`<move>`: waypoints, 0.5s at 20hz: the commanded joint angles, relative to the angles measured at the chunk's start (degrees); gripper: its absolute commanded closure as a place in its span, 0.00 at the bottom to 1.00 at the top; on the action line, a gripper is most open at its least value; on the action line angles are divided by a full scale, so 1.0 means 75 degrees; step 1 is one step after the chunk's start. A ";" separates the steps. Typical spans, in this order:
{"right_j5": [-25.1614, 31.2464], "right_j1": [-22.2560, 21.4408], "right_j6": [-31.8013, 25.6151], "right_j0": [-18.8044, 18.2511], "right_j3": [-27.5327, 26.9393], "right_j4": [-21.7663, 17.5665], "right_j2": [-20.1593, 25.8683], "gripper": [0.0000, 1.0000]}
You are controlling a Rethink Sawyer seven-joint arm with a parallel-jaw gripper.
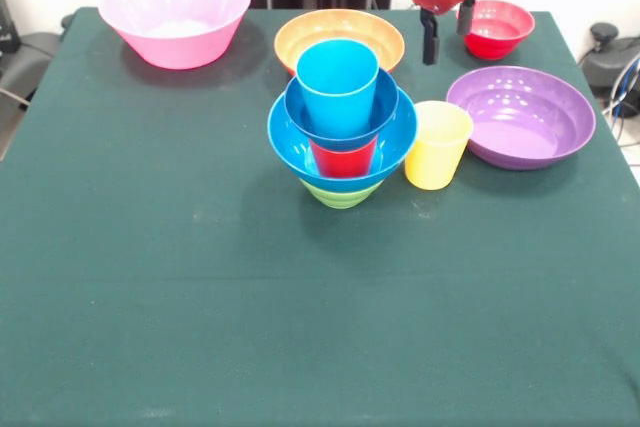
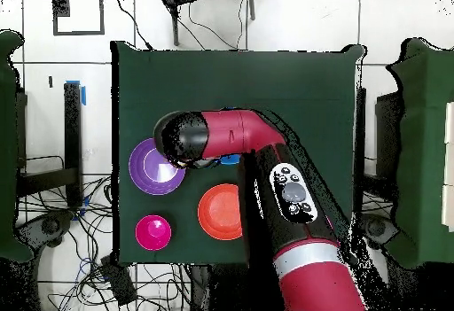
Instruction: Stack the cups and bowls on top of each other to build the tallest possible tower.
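Risk first: the tower (image 1: 342, 132) looks shaky. It's a green bowl (image 1: 341, 192) at the base w/ the big blue bowl (image 1: 345, 152) on it, then red cup (image 1: 343, 156), small blue bowl (image 1: 342, 112), sky-blue cup (image 1: 338, 82) on top. A narrow base under wider pieces means a nudge from the arm (image 2: 293, 219) or a hard set-down could prob tip it. The yellow cup (image 1: 437, 144) stands just beside it, so a topple would hit that too.

The hand (image 1: 447, 32) hangs over the middle of the worktop (image 1: 150, 277), fingers apart, holding nothing, high above the yellow cup. Tower sits towards mid-worktop, not far from the hand. Purple bowl (image 1: 520, 115) lies between yellow cup and worktop edge; orange bowl (image 1: 339, 37) and pink bowl (image 1: 175, 17) unstacked.
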 commanded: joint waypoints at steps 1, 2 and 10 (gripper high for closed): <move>-0.0124 0.0421 0.1555 0.0247 0.0423 0.0209 0.0005 0.00; -0.0030 0.0418 0.1543 0.0300 0.0396 0.0219 -0.0009 0.00; 0.0791 0.0727 0.1619 0.0783 -0.0037 0.0285 -0.0343 0.00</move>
